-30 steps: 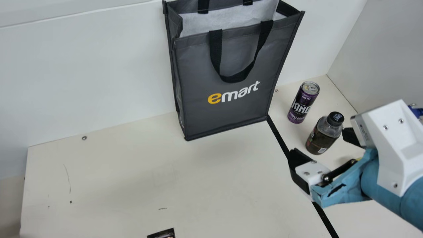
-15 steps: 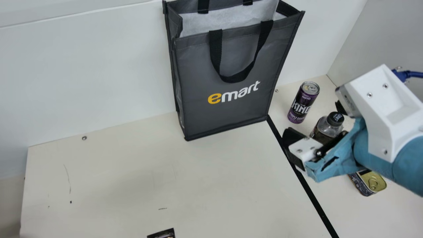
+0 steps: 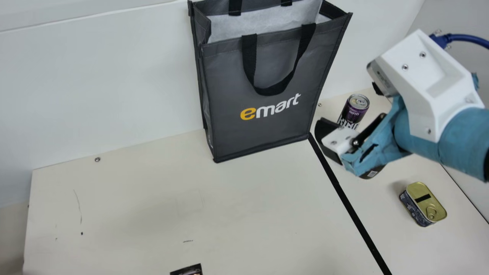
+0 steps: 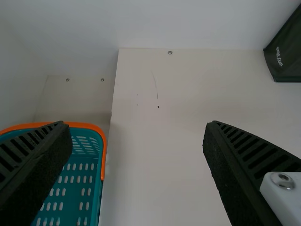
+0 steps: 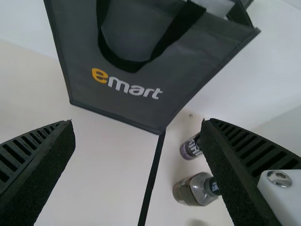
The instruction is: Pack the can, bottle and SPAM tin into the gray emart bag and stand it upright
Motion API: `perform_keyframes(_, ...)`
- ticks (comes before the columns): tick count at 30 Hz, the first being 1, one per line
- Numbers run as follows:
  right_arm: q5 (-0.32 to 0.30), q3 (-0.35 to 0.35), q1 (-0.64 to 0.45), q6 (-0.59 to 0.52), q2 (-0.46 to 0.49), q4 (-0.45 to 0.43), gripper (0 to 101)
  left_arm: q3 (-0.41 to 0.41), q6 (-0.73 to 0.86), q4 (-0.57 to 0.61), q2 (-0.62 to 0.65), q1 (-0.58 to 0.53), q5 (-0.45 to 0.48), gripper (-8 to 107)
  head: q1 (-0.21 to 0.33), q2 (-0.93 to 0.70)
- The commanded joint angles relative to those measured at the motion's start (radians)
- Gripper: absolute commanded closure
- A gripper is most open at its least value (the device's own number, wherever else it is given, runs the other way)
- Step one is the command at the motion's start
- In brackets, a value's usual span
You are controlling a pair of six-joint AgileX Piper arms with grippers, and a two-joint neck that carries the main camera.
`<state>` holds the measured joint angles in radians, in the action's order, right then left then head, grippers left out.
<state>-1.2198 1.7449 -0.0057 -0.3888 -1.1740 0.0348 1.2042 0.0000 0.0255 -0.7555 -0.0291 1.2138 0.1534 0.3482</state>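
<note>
The gray emart bag (image 3: 263, 76) stands upright against the back wall, its mouth open. My right gripper (image 3: 349, 110) is over the table to the bag's right, partly covering the purple can (image 3: 353, 110) and most of the dark bottle. In the right wrist view, my right gripper (image 5: 138, 155) is open and holds nothing; the bottle (image 5: 190, 189) and the can (image 5: 190, 147) stand beside its finger. The SPAM tin (image 3: 423, 204) lies on the table at the right. My left gripper (image 4: 136, 155) is open and empty in the left wrist view; the bag's corner (image 4: 287, 56) shows there.
A teal basket with an orange rim (image 4: 101, 134) is at the table's side in the left wrist view. A black tape line (image 3: 353, 208) runs along the table from the bag's corner. A small dark object (image 3: 187, 270) is at the main view's bottom edge.
My right arm has moved toward the back wall and a little left in the main view, uncovering the SPAM tin and covering much of the bottle and the can's lower part.
</note>
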Motion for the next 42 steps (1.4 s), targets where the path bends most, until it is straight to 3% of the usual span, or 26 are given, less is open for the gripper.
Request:
perform_keyframes(1,0.000,0.036,-0.006,-0.031,-0.029,0.012,6,0.000,0.000,0.000,0.000,0.000,0.000,9,0.021,0.001)
perform_keyframes(19,0.000,0.282,-0.038,-0.237,-0.247,0.100,6,0.000,0.000,0.000,0.000,0.000,0.000,9,0.021,0.001)
perform_keyframes(42,0.000,0.526,-0.047,-0.489,-0.487,0.232,6,0.000,0.000,0.000,0.000,0.000,0.000,9,0.021,0.001)
